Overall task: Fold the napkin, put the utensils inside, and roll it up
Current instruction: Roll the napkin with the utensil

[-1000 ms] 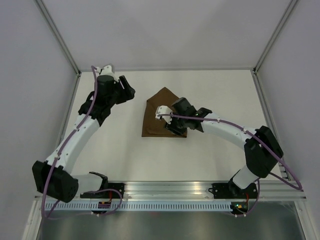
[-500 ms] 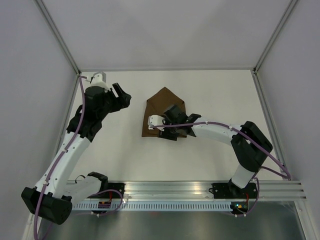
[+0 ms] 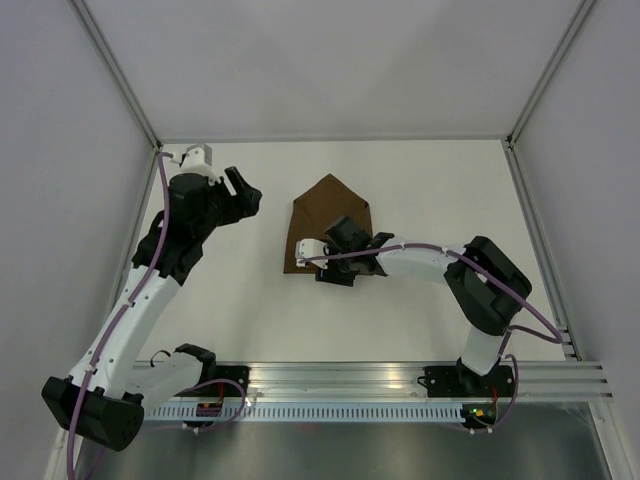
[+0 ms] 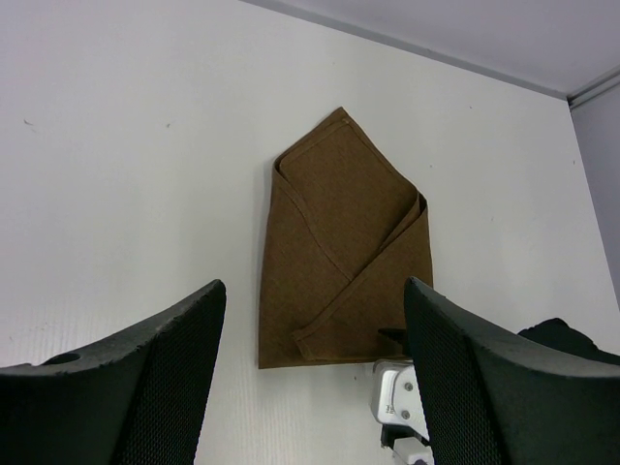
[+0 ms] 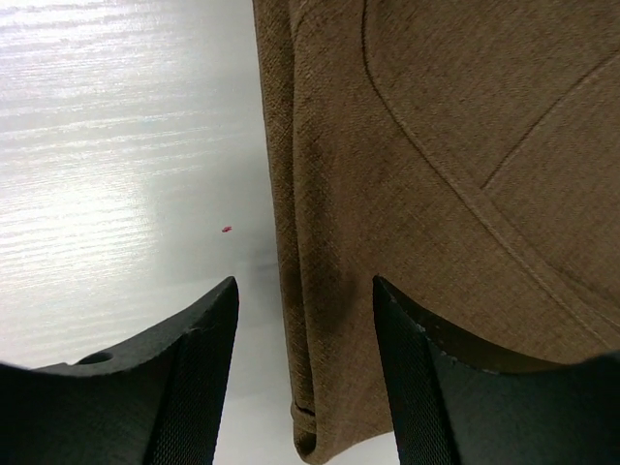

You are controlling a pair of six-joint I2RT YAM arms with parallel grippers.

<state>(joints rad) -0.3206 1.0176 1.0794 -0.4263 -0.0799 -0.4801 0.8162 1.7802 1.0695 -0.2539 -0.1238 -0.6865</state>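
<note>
1. The folded napkin [image 3: 325, 215] lies mid-table [image 3: 440, 180], its point toward 12 o'clock.
2. The left gripper [image 3: 243, 190] hangs at the cloth's 9 o'clock, well apart, jaws wide.
3. The right gripper [image 5: 305, 368], jaws parted and holding nothing, straddles a folded edge of the napkin (clear only in its wrist view; overhead, the arm covers it).

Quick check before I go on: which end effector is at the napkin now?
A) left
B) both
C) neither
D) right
D: the right end effector is open and straddles an edge of the napkin, while the left end effector hangs open, apart from it on its left.
</note>
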